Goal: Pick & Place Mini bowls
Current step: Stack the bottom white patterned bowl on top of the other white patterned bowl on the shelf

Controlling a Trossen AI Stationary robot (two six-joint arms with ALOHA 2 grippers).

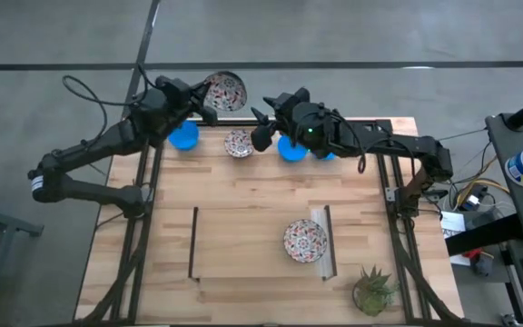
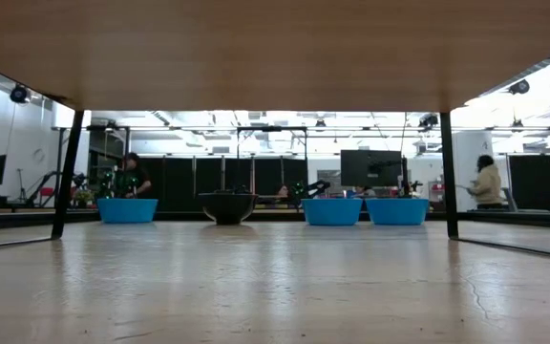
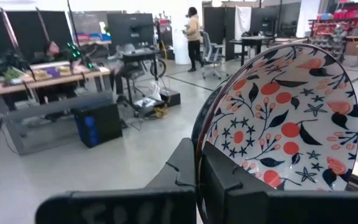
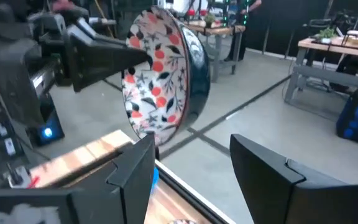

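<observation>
The left claw [image 1: 209,102] pinches the rim of a glossy floral bowl [image 1: 224,91], lifted and tilted on edge past the far edge of the pale wood-plank counter [image 1: 243,209]. Its dark outer shell shows in the right wrist view. The right claw [image 4: 191,162] hangs nearby with fingers spread, empty. Along the far edge sit a second patterned bowl [image 1: 238,143] and three smooth blue bowls, the blue ones partly hidden under the arms. Another floral bowl [image 1: 305,240] rests nearer the front.
</observation>
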